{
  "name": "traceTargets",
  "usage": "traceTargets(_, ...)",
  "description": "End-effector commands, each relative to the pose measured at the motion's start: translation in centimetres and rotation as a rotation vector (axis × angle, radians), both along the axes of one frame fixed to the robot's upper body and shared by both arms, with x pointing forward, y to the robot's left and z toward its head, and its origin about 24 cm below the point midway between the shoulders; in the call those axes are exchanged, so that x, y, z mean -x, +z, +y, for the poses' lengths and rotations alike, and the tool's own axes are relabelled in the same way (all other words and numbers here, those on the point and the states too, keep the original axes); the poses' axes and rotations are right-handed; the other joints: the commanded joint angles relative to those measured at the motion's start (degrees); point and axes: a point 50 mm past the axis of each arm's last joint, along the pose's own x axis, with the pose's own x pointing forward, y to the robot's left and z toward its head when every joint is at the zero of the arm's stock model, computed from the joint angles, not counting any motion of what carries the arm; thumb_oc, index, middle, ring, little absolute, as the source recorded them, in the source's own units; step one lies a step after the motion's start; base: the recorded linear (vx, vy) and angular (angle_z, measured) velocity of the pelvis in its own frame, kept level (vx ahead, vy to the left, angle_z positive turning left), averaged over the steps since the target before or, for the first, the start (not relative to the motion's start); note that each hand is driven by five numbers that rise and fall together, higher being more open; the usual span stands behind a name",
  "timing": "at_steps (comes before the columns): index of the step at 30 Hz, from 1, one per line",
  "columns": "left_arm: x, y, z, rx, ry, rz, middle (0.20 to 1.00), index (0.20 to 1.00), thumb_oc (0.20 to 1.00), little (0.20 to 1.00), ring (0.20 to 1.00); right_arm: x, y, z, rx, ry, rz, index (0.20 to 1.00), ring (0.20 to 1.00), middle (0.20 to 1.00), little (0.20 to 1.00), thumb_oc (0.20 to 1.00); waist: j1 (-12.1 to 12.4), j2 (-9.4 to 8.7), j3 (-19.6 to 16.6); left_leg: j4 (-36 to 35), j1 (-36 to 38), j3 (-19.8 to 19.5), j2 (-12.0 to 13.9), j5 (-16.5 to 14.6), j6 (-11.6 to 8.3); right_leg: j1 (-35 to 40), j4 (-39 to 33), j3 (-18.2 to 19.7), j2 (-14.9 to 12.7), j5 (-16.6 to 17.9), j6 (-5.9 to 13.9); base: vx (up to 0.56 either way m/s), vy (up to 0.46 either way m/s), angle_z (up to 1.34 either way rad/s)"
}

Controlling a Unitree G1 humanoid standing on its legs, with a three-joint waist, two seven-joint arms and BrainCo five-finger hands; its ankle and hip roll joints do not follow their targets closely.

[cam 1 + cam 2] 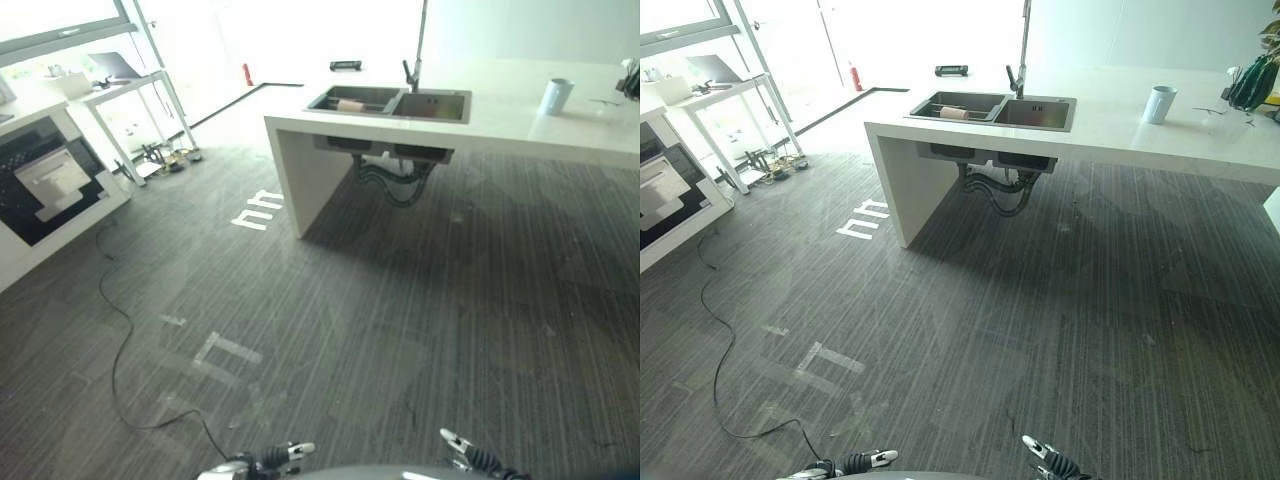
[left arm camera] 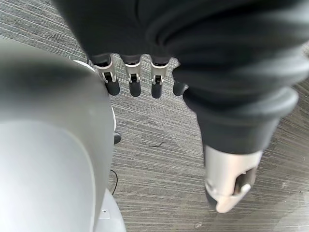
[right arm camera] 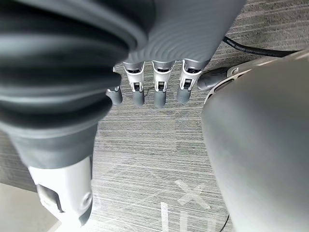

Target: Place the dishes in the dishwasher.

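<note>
A white island counter [image 1: 500, 125] stands far ahead, with a steel double sink [image 1: 390, 101] let into it. Something beige [image 1: 350, 104] lies in the sink's left basin. A pale cup [image 1: 555, 96] stands upright on the counter to the right. My left hand [image 2: 133, 79] hangs low at my side over the floor, fingers straight, holding nothing. My right hand [image 3: 159, 89] hangs the same way, open and empty. Their fingertips [image 1: 300, 450] peek in at the bottom edge of the eye views, far from the counter.
A dark appliance front [image 1: 45, 180] sits in a white cabinet at the left. A white table [image 1: 130, 90] with a laptop stands behind it. A plant [image 1: 1255, 80] stands at the counter's right end. Grey striped carpet [image 1: 400, 320] with tape marks lies between me and the counter.
</note>
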Motion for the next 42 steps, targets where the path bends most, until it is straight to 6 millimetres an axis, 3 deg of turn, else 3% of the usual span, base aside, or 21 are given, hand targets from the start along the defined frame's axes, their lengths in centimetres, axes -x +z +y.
traceTargets(1,-0.6,0.1,0.3,0.011,-0.055,0.007,1.0,1.0,1.0,1.0,1.0,-2.4,0.5,0.2,0.01,0.061,-0.062,1.0,1.0,1.0,1.0,1.0,0.5,-1.19,0.5,0.3,2.4,0.6,3.9,-4.8,-4.01,0.6,-0.3,1.4,-4.4,-1.9,6.76,0.0,0.0,0.0)
traceTargets(3,-0.2,0.1,-0.5,0.084,0.002,0.029,1.0,1.0,1.0,1.0,1.0,-2.3,0.4,0.5,0.016,0.079,-0.065,1.0,1.0,1.0,1.0,1.0,0.6,-1.2,0.5,0.4,2.5,0.4,3.9,-5.0,-3.95,0.7,-0.2,1.5,-4.4,-2.1,6.59,0.0,0.0,0.0)
traceTargets(8,0.7,-0.4,-1.7,0.068,0.034,0.065,1.0,1.0,1.0,1.0,1.0,-1.9,0.1,1.3,0.007,0.095,-0.037,1.0,1.0,1.0,1.0,1.0,0.6,-1.5,0.6,0.3,2.5,0.2,3.9,-5.1,-3.79,0.7,-0.1,1.3,-4.3,-2.2,6.4,0.0,-0.013,0.01)
traceTargets(14,1.2,-0.7,-1.1,-0.052,0.101,0.183,1.0,1.0,1.0,1.0,1.0,-1.6,-0.3,2.5,-0.038,0.061,-0.003,1.0,1.0,1.0,1.0,1.0,0.2,-1.33,0.9,0.4,2.6,1.2,4.6,-4.6,-4.2,0.8,0.0,0.8,-3.9,-2.5,6.17,-0.01,-0.035,0.0)
traceTargets(18,0.7,-0.7,-1.2,-0.063,0.165,0.149,1.0,1.0,1.0,1.0,1.0,-2.1,-0.2,2.7,-0.069,0.038,-0.024,1.0,1.0,1.0,1.0,1.0,0.3,-1.3,0.9,0.7,2.7,0.9,5.0,-4.5,-4.34,1.0,0.0,0.9,-3.4,-2.8,5.7,0.0,-0.092,0.0)
traceTargets(21,-2.4,0.1,-1.1,0.027,0.336,-0.054,1.0,1.0,1.0,1.0,1.0,-3.9,0.7,1.8,-0.046,0.007,-0.149,1.0,1.0,1.0,1.0,1.0,0.4,-1.43,1.1,2.1,2.3,0.4,6.0,-4.1,-4.98,0.8,0.7,1.2,-2.2,-3.4,4.94,0.02,-0.193,0.0)
traceTargets(24,-5.1,1.2,-1.0,0.055,0.339,-0.183,1.0,1.0,1.0,1.0,1.0,-5.5,1.6,1.4,-0.04,0.021,-0.225,1.0,1.0,1.0,1.0,1.0,0.3,-1.6,1.9,4.9,0.7,0.3,6.7,-4.3,-5.38,0.6,1.0,1.5,-1.5,-3.6,4.27,-0.04,-0.131,-0.02)
traceTargets(27,-8.5,2.9,-1.0,0.063,0.322,-0.33,1.0,1.0,1.0,1.0,1.0,-7.8,3.0,1.1,-0.023,0.086,-0.326,1.0,1.0,1.0,1.0,1.0,0.0,-2.69,3.7,17.1,-5.0,0.9,5.9,-8.0,-4.61,-0.5,2.9,2.0,-1.9,-4.0,2.97,-0.07,-0.184,-0.06)
traceTargets(28,-9.2,3.4,-1.0,0.075,0.324,-0.36,1.0,1.0,1.0,1.0,1.0,-8.6,3.5,0.9,-0.014,0.098,-0.356,1.0,1.0,1.0,1.0,1.0,0.3,-3.2,4.7,25.3,-9.3,0.6,5.9,-7.3,-4.45,-0.5,3.7,2.4,-1.9,-4.1,2.13,-0.05,-0.165,-0.14)
traceTargets(30,-9.4,3.5,-1.0,0.081,0.318,-0.369,1.0,1.0,1.0,1.0,1.0,-8.8,3.6,0.8,-0.013,0.094,-0.366,1.0,1.0,1.0,1.0,1.0,0.5,-3.24,5.1,28.8,-11.5,-0.1,5.9,-6.5,-4.52,-0.4,4.0,2.7,-1.7,-4.2,1.71,0.02,-0.084,-0.23)
traceTargets(31,-9.4,3.6,-1.0,0.081,0.284,-0.389,1.0,1.0,1.0,1.0,1.0,-8.9,3.9,0.2,-0.004,0.085,-0.386,1.0,1.0,1.0,1.0,1.0,0.9,-2.83,5.8,32.0,-15.1,-1.0,6.1,-3.5,-4.87,0.0,4.5,3.5,-1.0,-4.6,1.05,0.17,0.004,-0.18)
traceTargets(32,-9.4,3.7,-1.1,0.071,0.274,-0.408,1.0,1.0,1.0,1.0,1.0,-9.1,4.2,0.0,0.001,0.087,-0.405,1.0,1.0,1.0,1.0,1.0,1.2,-2.11,6.2,29.3,-16.2,-1.5,5.5,-1.5,-4.88,0.2,4.9,4.5,-0.2,-4.9,0.93,0.18,0.028,-0.16)
traceTargets(35,-9.3,3.8,-1.2,0.084,0.302,-0.415,1.0,1.0,1.0,1.0,1.0,-9.4,4.5,0.0,-0.003,0.103,-0.422,1.0,1.0,1.0,1.0,1.0,1.5,-1.4,6.5,23.0,-15.6,-2.5,5.2,0.9,-5.08,0.7,4.6,5.7,0.4,-5.0,1.12,0.21,0.114,-0.28)
traceTargets(37,-9.4,4.0,-1.2,0.087,0.303,-0.425,1.0,1.0,1.0,1.0,1.0,-9.5,4.8,0.1,0.001,0.109,-0.441,1.0,1.0,1.0,1.0,1.0,1.7,-0.49,6.8,14.9,-15.9,-3.1,7.4,5.5,-6.33,1.7,3.7,6.5,1.0,-5.2,1.27,0.25,0.174,-0.25)
traceTargets(39,-9.6,4.2,-1.2,0.087,0.282,-0.434,1.0,1.0,1.0,1.0,1.0,-9.4,4.9,0.0,0.004,0.097,-0.456,1.0,1.0,1.0,1.0,1.0,1.5,-0.01,7.3,10.4,-16.6,-1.1,9.8,8.7,-7.55,2.7,3.2,5.7,0.6,-5.2,1.59,0.24,0.172,-0.11)
traceTargets(42,-9.5,4.2,-1.4,0.093,0.253,-0.437,1.0,1.0,1.0,1.0,1.0,-9.3,5.1,0.0,0.009,0.09,-0.476,1.0,1.0,1.0,1.0,1.0,0.9,0.32,7.6,8.5,-16.4,4.3,12.6,9.7,-8.36,3.2,4.6,2.5,-0.9,-6.1,2.32,0.27,0.18,0.04)
